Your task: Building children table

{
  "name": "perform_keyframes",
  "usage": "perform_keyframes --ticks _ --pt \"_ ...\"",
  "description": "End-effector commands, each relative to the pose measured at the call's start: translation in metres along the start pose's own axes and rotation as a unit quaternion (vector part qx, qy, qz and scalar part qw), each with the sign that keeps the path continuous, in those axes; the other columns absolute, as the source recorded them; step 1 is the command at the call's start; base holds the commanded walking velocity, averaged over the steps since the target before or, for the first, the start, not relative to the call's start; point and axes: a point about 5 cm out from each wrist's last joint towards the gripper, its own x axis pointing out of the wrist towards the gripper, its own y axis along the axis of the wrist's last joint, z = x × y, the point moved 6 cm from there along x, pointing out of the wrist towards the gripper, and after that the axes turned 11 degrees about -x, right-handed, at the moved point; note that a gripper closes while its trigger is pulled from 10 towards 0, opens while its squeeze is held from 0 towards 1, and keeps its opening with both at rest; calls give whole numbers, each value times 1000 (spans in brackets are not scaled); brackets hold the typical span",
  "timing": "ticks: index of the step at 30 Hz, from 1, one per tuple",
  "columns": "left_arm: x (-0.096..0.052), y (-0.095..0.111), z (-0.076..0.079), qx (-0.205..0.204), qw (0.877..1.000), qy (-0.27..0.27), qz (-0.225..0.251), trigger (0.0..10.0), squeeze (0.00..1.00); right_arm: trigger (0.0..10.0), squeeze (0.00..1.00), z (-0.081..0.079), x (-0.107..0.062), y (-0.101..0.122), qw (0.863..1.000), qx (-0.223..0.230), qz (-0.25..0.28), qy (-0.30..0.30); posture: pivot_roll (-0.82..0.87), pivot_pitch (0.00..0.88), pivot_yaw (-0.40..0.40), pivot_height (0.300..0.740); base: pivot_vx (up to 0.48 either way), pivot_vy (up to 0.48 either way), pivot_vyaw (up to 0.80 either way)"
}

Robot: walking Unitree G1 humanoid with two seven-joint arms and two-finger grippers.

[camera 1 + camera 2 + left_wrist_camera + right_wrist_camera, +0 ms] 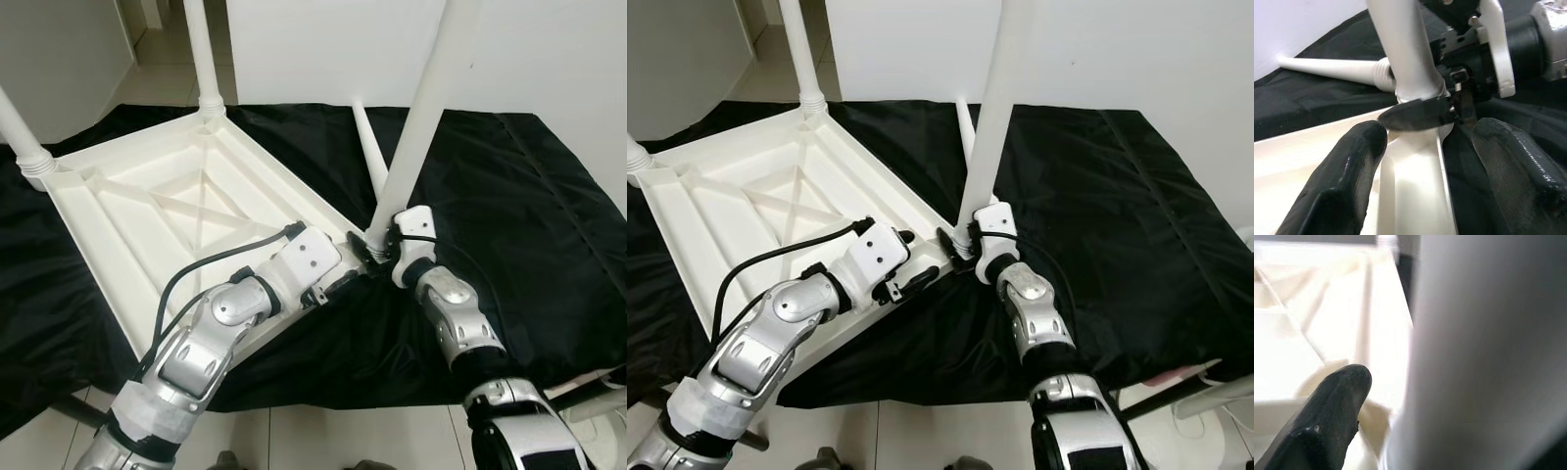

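The white table top [147, 196] lies upside down on a black cloth [529, 196]. Two legs stand in its far corners [203, 49] [20, 132]. A third leg [421, 127] stands upright at the near right corner, and my right gripper [377, 247] is open around its base; one black finger [1337, 416] rests beside the leg [1488, 357]. My left gripper [338, 279] is open, and its fingers [1352, 171] straddle the table's rim [1415, 186] just short of that corner. A loose leg [370, 152] lies on the cloth behind.
A white wall [549, 49] runs along the far side of the cloth. Pale tiled floor [323, 436] shows at the cloth's near edge. A white object [1215, 392] sits low at the right, off the cloth.
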Motion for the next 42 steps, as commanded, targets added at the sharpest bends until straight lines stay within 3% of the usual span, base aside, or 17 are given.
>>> perform_keyframes --ticks 1,13,14,15,16,17,18,19,20,26,27,30,31,36,42 --pt "2 0 -3 10 1000 -1 -3 10000 0 10000 0 -3 6 7 999 -8 16 29 -10 0 13 740 0 0 0" --pt "5 6 -10 19 1000 2 2 10000 0 10000 0 2 15 13 997 -26 18 71 -5 0 14 740 0 0 0" --pt "5 6 -10 19 1000 3 2 10000 0 5373 0 3 14 8 997 -21 9 72 -2 0 13 740 0 0 0" --pt "5 7 -11 19 1000 3 3 10000 0 5373 0 4 13 6 997 -18 4 73 -2 0 13 740 0 0 0" --pt "5 7 -11 19 1000 4 3 10000 0 3725 0 4 12 2 997 -13 0 73 -2 0 13 740 0 0 0" --pt "5 7 -11 19 1000 4 3 10000 0 3725 0 4 12 2 997 -13 0 73 -2 0 13 740 0 0 0" --pt "5 7 -11 19 1000 4 3 10000 0 824 0 4 11 1 997 -11 -1 73 -2 0 13 740 0 0 0" --pt "5 7 -11 20 1000 5 3 10000 0 824 0 3 10 -2 997 -4 -4 76 -4 0 18 740 0 0 0" --pt "5 7 -11 19 1000 5 3 10000 0 0 0 3 8 -6 997 5 -7 76 -4 0 18 740 0 0 0" --pt "5 7 -10 18 1000 0 3 10000 0 0 0 -1 2 -20 997 20 -26 72 -12 0 29 740 0 0 0" --pt "5 7 -9 18 1000 -2 3 10000 0 4980 0 -3 1 -23 997 25 -30 69 -14 0 32 740 0 0 0" --pt "5 7 -9 18 1000 -3 3 10000 0 4980 0 -4 1 -25 997 28 -32 67 -14 0 32 740 0 0 0" --pt "5 8 -9 17 1000 -3 4 10000 0 10000 0 -5 1 -28 997 34 -39 57 -14 0 32 740 0 0 0" --pt "5 8 -8 17 1000 -4 4 10000 0 10000 0 -7 1 -35 997 37 -57 37 -14 0 32 740 0 0 0" --pt "4 5 -7 15 1000 1 1 10000 0 10000 0 -3 1 -43 994 56 -84 -41 -13 0 14 740 0 0 0"
